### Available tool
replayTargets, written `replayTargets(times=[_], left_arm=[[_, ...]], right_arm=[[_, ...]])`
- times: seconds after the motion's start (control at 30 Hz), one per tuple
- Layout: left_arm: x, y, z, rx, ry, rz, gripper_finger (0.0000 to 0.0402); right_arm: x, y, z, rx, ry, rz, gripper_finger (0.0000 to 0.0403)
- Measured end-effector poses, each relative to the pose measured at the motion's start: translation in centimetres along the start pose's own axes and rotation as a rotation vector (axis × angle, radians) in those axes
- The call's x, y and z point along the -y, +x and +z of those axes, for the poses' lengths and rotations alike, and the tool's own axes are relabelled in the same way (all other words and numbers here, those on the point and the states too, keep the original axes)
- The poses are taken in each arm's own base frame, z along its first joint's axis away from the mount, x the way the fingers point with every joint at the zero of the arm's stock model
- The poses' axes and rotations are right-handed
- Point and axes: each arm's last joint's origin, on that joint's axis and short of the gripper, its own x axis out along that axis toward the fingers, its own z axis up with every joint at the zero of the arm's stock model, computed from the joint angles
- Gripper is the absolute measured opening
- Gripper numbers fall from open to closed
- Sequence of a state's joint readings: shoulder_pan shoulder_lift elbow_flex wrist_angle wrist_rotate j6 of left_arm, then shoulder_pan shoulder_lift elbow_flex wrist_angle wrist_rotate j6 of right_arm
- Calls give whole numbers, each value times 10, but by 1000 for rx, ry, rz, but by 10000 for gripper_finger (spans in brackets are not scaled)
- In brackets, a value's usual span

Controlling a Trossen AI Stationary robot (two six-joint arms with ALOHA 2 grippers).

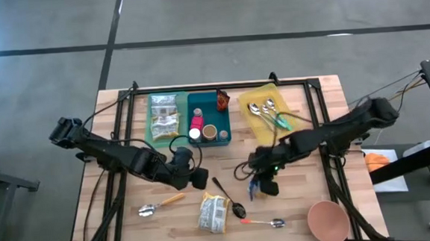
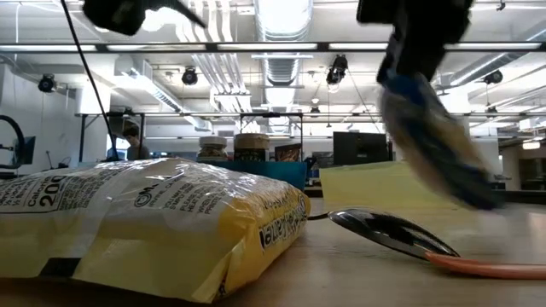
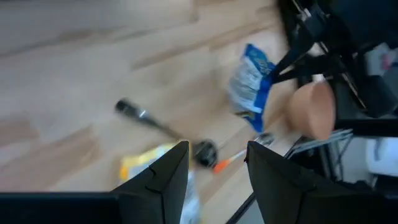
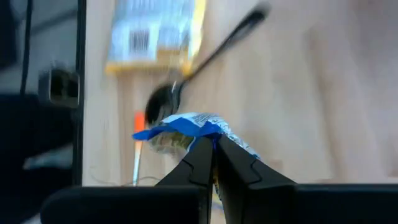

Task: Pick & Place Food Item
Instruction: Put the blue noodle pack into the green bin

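Right gripper (image 4: 214, 146): pinched shut on the blue packet (image 4: 180, 127), lifted off the table (image 1: 308, 167) (packet hangs down)
Left gripper (image 3: 214, 165): jaws partly apart, empty, near the black spoon (image 1: 227, 196)

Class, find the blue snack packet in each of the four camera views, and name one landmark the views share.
High view: blue packet, right of centre, under the right gripper.
Low view: upper right, hanging above the table.
Left wrist view: right of centre.
Right wrist view: low centre, pinched by shut fingers.
Landmark: black spoon.
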State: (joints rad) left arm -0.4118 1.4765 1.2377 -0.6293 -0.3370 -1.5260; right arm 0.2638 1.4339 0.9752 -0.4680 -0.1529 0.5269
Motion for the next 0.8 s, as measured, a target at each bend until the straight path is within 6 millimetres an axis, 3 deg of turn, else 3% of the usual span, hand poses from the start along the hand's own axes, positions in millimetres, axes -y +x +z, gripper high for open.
replayTargets(times=[0.2, 0.4, 0.57, 0.8], left_arm=[[17, 17, -2, 102, 118, -126, 171], [22, 40, -6, 236, 257, -129, 171], [28, 52, -14, 250, 318, -170, 171], [29, 50, -15, 304, 314, -166, 171]], right_arm=[[3, -43, 10, 237, 70, -74, 8], [6, -67, 23, 459, 143, -94, 8], [3, -74, 31, 559, 150, -54, 8], [3, -69, 34, 563, 148, -43, 8]])
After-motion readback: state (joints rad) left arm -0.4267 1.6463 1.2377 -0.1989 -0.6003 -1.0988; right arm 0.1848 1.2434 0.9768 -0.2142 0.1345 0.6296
